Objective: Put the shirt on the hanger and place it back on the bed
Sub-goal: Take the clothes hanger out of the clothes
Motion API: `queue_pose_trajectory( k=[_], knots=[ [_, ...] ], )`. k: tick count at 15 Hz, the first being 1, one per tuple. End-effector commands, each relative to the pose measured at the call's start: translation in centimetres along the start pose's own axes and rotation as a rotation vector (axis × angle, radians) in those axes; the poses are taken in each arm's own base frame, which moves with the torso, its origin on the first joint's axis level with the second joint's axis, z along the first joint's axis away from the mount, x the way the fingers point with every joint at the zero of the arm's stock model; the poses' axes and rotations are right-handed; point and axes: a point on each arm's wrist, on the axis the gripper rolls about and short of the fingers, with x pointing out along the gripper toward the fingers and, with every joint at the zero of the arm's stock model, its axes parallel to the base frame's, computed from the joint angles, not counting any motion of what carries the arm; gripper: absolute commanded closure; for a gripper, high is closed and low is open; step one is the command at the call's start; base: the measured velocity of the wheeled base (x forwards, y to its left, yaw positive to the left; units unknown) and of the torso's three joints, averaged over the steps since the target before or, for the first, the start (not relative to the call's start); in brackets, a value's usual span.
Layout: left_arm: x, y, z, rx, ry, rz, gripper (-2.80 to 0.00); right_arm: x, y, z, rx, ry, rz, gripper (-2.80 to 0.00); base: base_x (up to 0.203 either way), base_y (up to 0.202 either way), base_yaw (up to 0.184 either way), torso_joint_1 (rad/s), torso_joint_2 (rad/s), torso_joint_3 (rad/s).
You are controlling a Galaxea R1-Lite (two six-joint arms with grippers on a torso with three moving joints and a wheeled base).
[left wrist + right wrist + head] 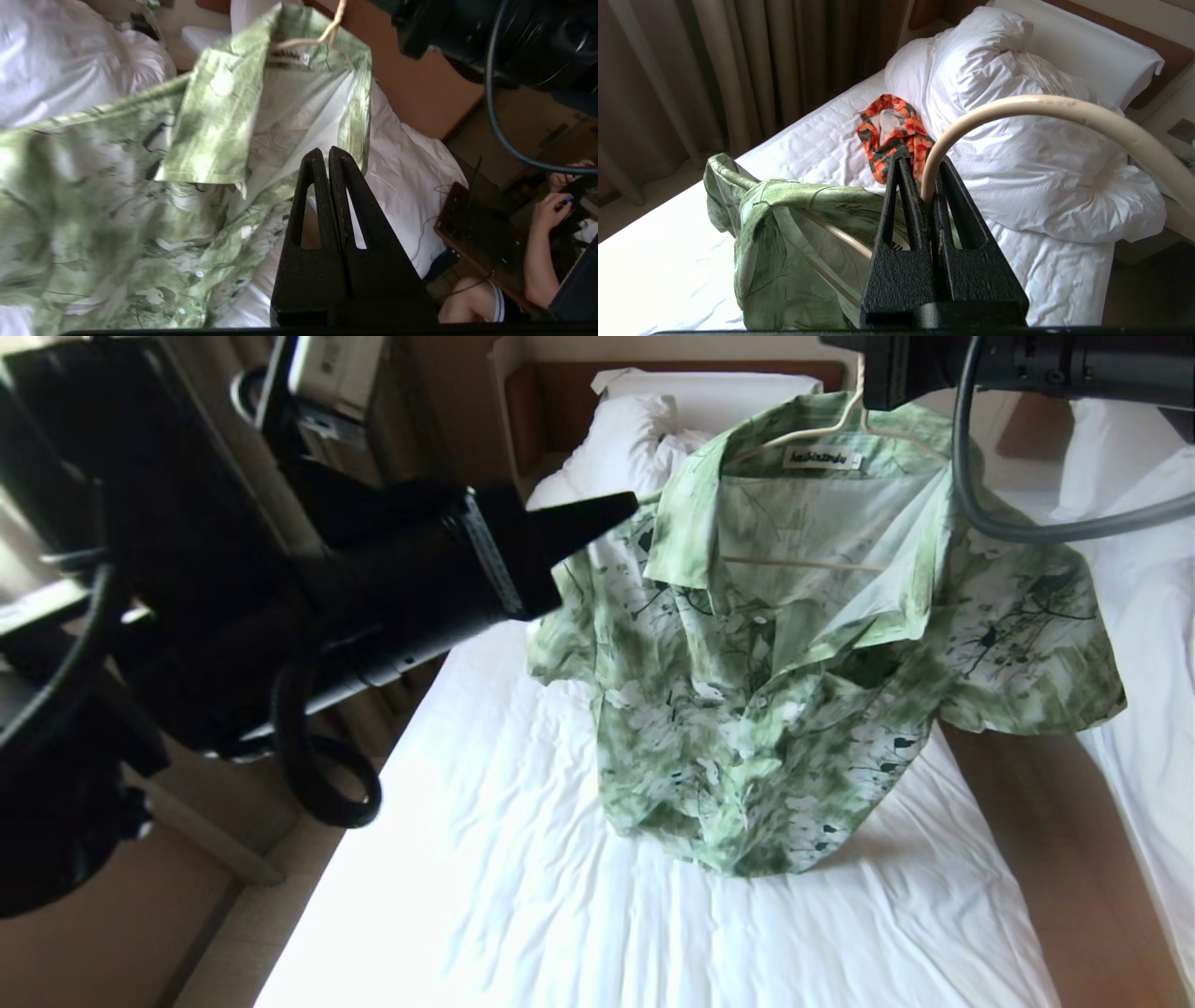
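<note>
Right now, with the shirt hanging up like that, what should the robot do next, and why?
Probably lower it: the right gripper is shut on the cream wire hanger, and only the hem of the green floral short-sleeved shirt touches the wrinkled white bed.

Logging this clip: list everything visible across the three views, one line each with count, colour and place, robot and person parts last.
shirt: one, green-and-white floral print, hanging on the hanger over the bed, hem touching the sheet.
hanger: one, cream, hook clamped in the right gripper, frame inside the shirt's collar.
bed: one, wrinkled white sheet, under the shirt.
pillows and duvet: white, heaped at the head of the bed.
orange patterned garment: one, orange and dark green, on the sheet beside the duvet.
curtains: beige, beside the bed.
second bed: one, white, to the right.
right gripper: black, shut on the hanger's hook.
left gripper: black, shut, empty, near the shirt's collar.
person's hands: two, beside the bed, left wrist view.
</note>
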Motion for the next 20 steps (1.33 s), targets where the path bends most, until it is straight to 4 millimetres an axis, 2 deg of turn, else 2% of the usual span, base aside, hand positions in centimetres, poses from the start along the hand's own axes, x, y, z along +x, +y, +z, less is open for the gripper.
queue_pose_trajectory(
  k=[1,3,6,7,11,15,20],
  knots=[
    [2.0,-0.2,-2.9,-0.024,0.075,0.004,0.00,0.0,0.8,0.0,0.002,0.005,0.012,0.00,0.000,0.000,0.000,0.000,0.00,0.000],
    [3.3,-0.3,-5.0,-0.032,0.129,0.017,0.00,0.1,1.7,-0.4,0.002,0.030,0.013,0.00,0.000,0.000,0.000,0.000,0.00,0.000],
    [4.0,-0.2,-6.3,-0.035,0.165,0.022,0.00,0.3,2.0,-1.5,-0.003,0.075,0.009,0.00,0.000,0.000,0.000,0.000,0.00,0.000],
    [4.1,-0.1,-6.4,-0.034,0.167,0.026,-2.80,0.3,2.0,-1.6,-0.004,0.080,0.008,0.00,0.000,0.000,0.000,0.000,0.00,0.000],
    [4.8,0.8,-7.1,-0.034,0.180,0.050,-2.80,0.0,3.0,-1.8,-0.004,0.091,0.042,0.00,0.000,0.000,0.000,0.000,0.00,0.000],
    [5.9,3.2,-8.1,0.005,0.190,0.136,-2.80,-0.2,3.7,-2.0,-0.006,0.098,0.066,0.00,0.000,0.000,0.000,0.000,0.00,0.000],
    [5.8,4.0,-7.7,0.016,0.177,0.159,-2.80,-0.1,3.7,-1.7,-0.006,0.090,0.057,0.00,0.000,0.000,0.000,0.000,0.00,0.000]
  ],
)
